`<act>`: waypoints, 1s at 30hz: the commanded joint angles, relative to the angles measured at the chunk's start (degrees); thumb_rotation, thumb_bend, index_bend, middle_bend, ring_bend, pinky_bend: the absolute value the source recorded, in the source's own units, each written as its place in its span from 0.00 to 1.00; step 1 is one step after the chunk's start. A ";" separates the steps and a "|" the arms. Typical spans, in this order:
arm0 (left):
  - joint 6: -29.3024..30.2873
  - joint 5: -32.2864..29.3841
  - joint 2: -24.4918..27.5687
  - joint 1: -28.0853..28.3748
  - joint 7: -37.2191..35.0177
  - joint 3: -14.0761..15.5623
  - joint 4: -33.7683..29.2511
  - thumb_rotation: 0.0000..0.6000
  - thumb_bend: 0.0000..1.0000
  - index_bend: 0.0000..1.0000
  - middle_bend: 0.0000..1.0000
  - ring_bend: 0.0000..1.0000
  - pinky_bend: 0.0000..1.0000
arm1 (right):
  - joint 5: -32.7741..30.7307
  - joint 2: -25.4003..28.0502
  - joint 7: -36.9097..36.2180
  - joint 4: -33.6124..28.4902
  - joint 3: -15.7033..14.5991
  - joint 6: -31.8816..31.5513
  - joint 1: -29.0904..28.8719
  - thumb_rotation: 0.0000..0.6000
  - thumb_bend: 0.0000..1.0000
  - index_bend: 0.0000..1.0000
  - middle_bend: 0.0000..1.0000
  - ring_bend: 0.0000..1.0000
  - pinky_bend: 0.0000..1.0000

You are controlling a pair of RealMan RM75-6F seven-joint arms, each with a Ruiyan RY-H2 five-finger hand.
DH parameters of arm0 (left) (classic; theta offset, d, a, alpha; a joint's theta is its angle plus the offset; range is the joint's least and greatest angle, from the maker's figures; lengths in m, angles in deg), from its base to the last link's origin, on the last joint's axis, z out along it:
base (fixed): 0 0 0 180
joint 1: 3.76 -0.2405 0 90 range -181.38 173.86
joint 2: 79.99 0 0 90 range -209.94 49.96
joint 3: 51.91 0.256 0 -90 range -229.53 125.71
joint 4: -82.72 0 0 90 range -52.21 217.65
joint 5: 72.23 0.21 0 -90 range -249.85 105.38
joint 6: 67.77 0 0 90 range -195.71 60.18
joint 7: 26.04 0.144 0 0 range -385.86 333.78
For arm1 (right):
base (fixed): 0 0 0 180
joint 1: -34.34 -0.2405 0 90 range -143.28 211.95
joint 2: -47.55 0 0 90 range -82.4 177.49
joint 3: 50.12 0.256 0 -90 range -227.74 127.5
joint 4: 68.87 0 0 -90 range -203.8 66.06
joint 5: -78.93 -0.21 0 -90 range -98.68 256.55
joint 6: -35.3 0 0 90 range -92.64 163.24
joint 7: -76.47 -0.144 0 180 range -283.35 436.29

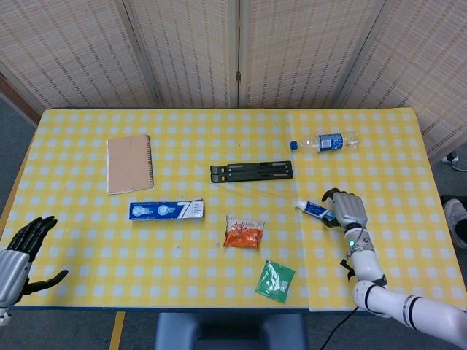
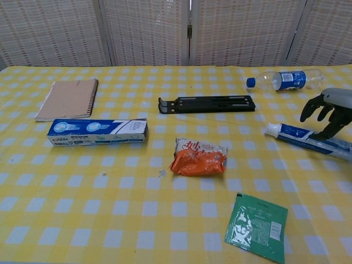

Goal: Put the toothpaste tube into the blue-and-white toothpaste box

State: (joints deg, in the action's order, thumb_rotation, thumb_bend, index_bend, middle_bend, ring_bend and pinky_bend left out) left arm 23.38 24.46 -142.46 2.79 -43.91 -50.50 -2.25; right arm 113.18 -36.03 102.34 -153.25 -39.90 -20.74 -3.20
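Yellow-checked desk, wicker screens behind. Early stage: toothpaste tube flat at right of frame, right hand spread over it, seemingly not yet gripping. Box left of centre, untouched; left hand open, idle.

The right hand covers the toothpaste tube's far end; whether it touches is unclear.

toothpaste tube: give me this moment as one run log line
right hand over white-and-blue toothpaste tube, not gripping | left hand open, idle | blue-and-white toothpaste box untouched
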 commanded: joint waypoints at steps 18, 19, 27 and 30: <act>2.56 1.83 1.34 -0.51 -5.40 0.73 1.29 1.00 0.21 0.07 0.11 0.07 0.15 | -4.81 -7.18 6.98 1.39 1.51 -8.36 -1.04 1.00 0.34 0.37 0.24 0.28 0.41; 2.64 1.90 1.37 -0.52 -5.53 0.75 1.32 1.00 0.21 0.07 0.11 0.07 0.15 | -4.86 -7.44 7.21 1.53 1.59 -8.39 -1.12 1.00 0.34 0.37 0.24 0.28 0.41; 2.95 1.87 1.53 -0.55 -6.69 0.76 1.75 1.00 0.21 0.07 0.11 0.07 0.15 | -5.03 -9.52 10.31 3.25 1.96 -9.17 -2.09 1.00 0.34 0.37 0.26 0.30 0.43; 3.04 1.91 1.62 -0.51 -7.27 0.77 1.90 1.00 0.21 0.07 0.11 0.07 0.15 | -5.42 -9.99 11.53 3.62 2.39 -9.39 -2.52 1.00 0.34 0.37 0.26 0.30 0.44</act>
State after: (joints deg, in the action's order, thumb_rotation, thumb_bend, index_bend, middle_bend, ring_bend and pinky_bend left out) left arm 26.40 26.36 -140.86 2.26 -51.14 -49.73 -0.38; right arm 107.92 -45.81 113.58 -149.81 -37.67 -30.00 -5.52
